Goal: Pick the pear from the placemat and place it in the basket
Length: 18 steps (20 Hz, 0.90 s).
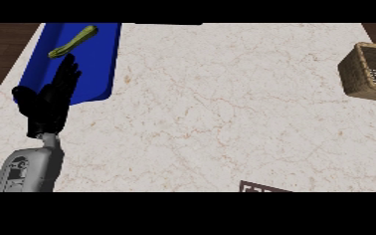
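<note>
One blue placemat (99, 64) lies on the one marbled counter (220, 104). One green pear (73, 42) rests on the placemat, toward its far end. One black hand (51, 99) shows, over the placemat's near edge. One wicker basket (360, 71) stands well apart from the placemat, at the counter's opposite side.

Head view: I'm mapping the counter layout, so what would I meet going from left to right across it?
Left hand → pear on the blue placemat → bare stretch of marble counter → wicker basket at the right edge.
</note>
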Motion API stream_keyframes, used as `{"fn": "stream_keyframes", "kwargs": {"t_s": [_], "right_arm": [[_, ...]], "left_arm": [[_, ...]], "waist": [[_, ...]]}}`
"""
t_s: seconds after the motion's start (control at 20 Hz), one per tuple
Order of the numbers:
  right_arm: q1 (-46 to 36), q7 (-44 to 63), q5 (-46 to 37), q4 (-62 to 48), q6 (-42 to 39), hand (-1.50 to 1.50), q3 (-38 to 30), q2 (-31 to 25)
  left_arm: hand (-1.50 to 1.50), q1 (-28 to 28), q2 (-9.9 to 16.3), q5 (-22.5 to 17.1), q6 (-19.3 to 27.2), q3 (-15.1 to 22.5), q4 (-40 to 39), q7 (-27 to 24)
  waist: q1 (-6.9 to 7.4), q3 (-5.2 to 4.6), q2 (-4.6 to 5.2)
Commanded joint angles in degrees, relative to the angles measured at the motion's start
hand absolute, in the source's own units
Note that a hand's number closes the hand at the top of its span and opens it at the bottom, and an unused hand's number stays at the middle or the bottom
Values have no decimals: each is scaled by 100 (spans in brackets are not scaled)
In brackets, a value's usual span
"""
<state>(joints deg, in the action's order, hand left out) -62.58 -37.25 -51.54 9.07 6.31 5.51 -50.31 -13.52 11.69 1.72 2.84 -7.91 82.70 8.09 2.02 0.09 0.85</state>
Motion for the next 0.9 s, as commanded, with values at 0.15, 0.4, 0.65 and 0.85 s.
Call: {"fn": "stream_keyframes", "kwargs": {"t_s": [0.15,0.4,0.65,0.85], "right_arm": [[33,-105,-70,-222,-213,150,-71,-101],[113,651,-330,-369,-230,150,122,182],[-25,670,-160,-432,-467,-150,-98,-94],[-144,405,443,-371,-710,-150,-680,-48]], "left_arm": [[0,-165,-22,95,89,30,-32,125],[0,-218,36,15,20,-25,42,219],[0,-328,-63,57,66,-29,-279,-56],[0,-126,160,-85,-137,-109,130,283]], "waist": [[3,2,2],[17,2,4],[-4,3,35],[-9,4,-9]]}}
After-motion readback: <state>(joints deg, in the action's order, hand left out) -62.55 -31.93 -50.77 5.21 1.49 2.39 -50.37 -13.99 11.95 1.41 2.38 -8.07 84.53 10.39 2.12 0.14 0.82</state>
